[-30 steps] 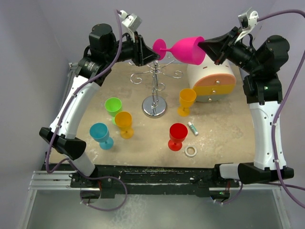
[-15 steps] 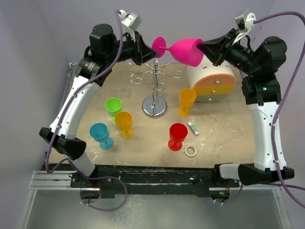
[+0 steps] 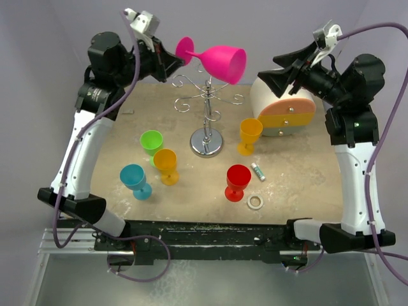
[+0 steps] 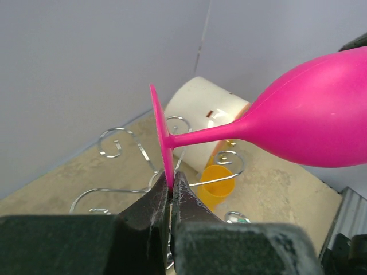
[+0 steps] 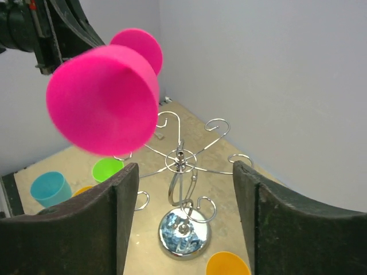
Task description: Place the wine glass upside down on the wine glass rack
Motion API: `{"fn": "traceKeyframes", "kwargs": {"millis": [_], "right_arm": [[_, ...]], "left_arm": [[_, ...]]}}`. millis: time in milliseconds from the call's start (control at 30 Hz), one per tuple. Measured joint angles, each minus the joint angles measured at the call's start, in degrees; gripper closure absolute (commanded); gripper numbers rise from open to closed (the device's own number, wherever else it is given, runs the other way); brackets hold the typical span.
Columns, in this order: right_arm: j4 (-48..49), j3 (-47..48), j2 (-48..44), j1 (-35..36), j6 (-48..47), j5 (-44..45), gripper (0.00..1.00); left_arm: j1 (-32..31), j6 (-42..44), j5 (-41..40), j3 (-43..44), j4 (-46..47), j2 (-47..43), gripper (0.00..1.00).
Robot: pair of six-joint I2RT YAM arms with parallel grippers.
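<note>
Aloft, left pincer (image 4: 171, 182) grips wine glass (image 3: 218, 61) by foot; right pincer (image 5: 183, 170) gapes; beige table (image 3: 306, 185), lilac walls (image 3: 268, 19).

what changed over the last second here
The right end effector opened and let go of the bowl of the pink wine glass. The left end effector, shut on the glass's foot, carried it leftward and now holds it alone. The wine glass rack and the round drawer box stayed put.

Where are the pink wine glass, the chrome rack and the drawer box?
pink wine glass (image 3: 224, 62): top view, on the bowl.
chrome rack (image 3: 206, 141): top view, on the round base.
drawer box (image 3: 271, 103): top view, on the white body.
</note>
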Motion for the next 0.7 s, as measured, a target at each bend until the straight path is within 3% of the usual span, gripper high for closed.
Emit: {"fn": "traceKeyframes", "kwargs": {"millis": [100,267,433,700], "right_arm": [[-1.75,0.00,-0.90,0.00,-1.44,1.01,0.16],[-5.05,0.00,-2.60,0.00,-4.92,4.20,0.12],[-7.15,-1.18,-4.15,0.00,-10.21,7.28,0.09],[-7.61,-12.81,-5.42,0.00,-19.32,10.62,0.07]], "left_arm": [[3.39,1.03,-1.20,-1.33,-0.24,-2.45,1.00],[6.95,5.75,-6.64,-2.75,-1.73,-6.45,1.00],[7.37,16.81,-17.20,-3.69,-3.37,-10.69,1.00],[9.44,34.62,-34.38,-9.57,-3.72,-17.53,1.00]]}}
